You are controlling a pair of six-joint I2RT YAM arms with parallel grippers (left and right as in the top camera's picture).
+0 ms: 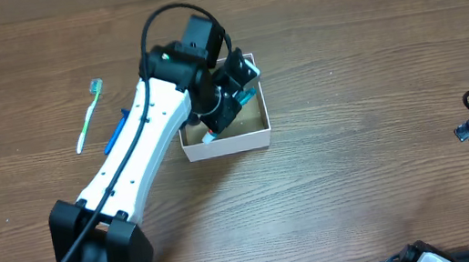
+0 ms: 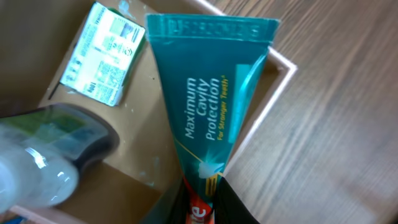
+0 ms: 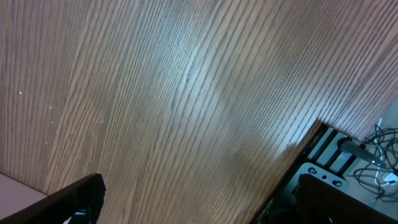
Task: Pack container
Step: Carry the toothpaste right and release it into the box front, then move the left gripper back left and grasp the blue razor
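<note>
The container (image 1: 254,137) is a small square box with white walls and a brown floor, at the table's middle. My left gripper (image 1: 228,95) is over it, shut on a teal toothpaste tube (image 2: 208,106) that hangs above the box floor (image 2: 149,155) with its crimped end toward the right wall. A small green-and-white packet (image 2: 102,56) lies in the box, and a clear rounded item (image 2: 43,162) sits at the far left. My right gripper (image 3: 199,199) is open and empty over bare table at the right edge.
A green toothbrush (image 1: 90,114) lies on the table left of the box. A blue item (image 1: 115,131) lies beside my left arm, partly hidden by it. The table's edge and cables (image 3: 367,162) show in the right wrist view.
</note>
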